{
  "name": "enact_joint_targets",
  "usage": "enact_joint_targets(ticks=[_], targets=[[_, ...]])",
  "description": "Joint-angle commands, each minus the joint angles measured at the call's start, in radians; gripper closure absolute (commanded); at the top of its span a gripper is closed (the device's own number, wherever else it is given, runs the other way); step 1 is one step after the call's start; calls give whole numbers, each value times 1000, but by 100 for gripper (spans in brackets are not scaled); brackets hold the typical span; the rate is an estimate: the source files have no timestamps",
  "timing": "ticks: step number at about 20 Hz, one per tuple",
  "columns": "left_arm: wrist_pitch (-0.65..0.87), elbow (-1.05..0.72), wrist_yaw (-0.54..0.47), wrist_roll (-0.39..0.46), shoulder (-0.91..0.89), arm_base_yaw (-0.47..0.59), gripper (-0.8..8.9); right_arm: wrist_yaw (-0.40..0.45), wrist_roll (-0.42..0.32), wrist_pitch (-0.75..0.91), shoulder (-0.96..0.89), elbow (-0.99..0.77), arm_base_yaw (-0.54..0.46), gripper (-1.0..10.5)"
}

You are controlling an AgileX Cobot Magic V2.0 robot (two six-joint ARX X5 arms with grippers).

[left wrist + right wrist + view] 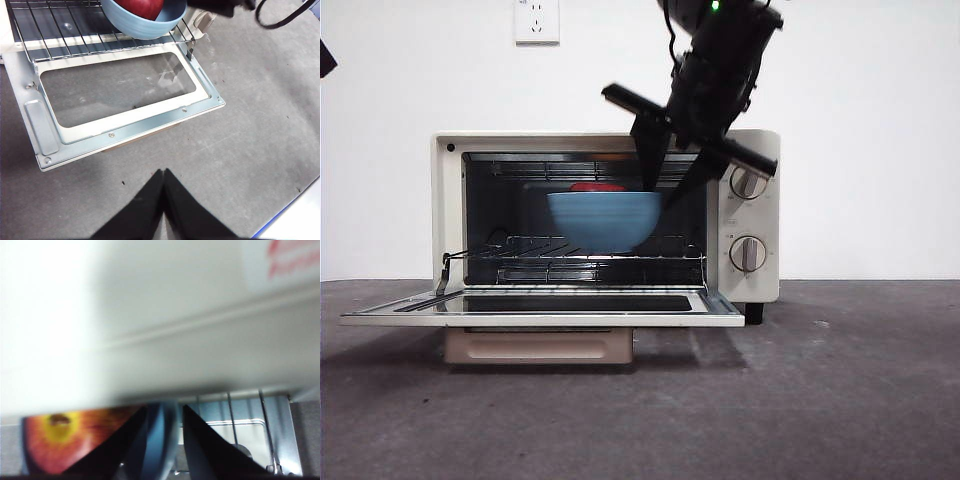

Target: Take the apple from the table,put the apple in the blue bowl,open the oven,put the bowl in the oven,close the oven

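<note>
The cream oven (756, 205) stands with its glass door (540, 305) folded down flat. The blue bowl (605, 220) is inside the cavity at the wire rack (580, 256), and I cannot tell if it rests on it. The apple (597, 187) lies in the bowl, its red top showing above the rim. My right gripper (665, 190) reaches down into the oven mouth, part open astride the bowl's rim (157, 440) beside the apple (60, 440). My left gripper (162, 172) hangs shut and empty over the table (260, 125), in front of the door (125, 95).
The oven's two knobs (748, 218) sit right of the cavity, close to the right arm. The oven's top panel (175, 315) fills most of the right wrist view. A wall socket (537, 20) is on the wall behind.
</note>
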Motion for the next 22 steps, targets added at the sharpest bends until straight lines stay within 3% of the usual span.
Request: enact_joint_targets(ticks=[1,4,7,13,15,22], targets=[[11,6,1,1,6,-3,806,-1,-34,-1,-17,28,11,833],[14,6,0,2,8,-3,806,-13,-74,-55,-56,28,11,833],[36,6,-11,6,24,-1,807,-18,-174,-101,-111,28,29,833],[129,5,-11,-24,105,93,807,-15,-510,-278,-299,28,76,833],[161,3,24,-32,146,146,807,-6,-580,-359,-362,26,93,833],[342,-62,76,-56,369,305,807,-7,-666,-447,-607,-103,143,833]])
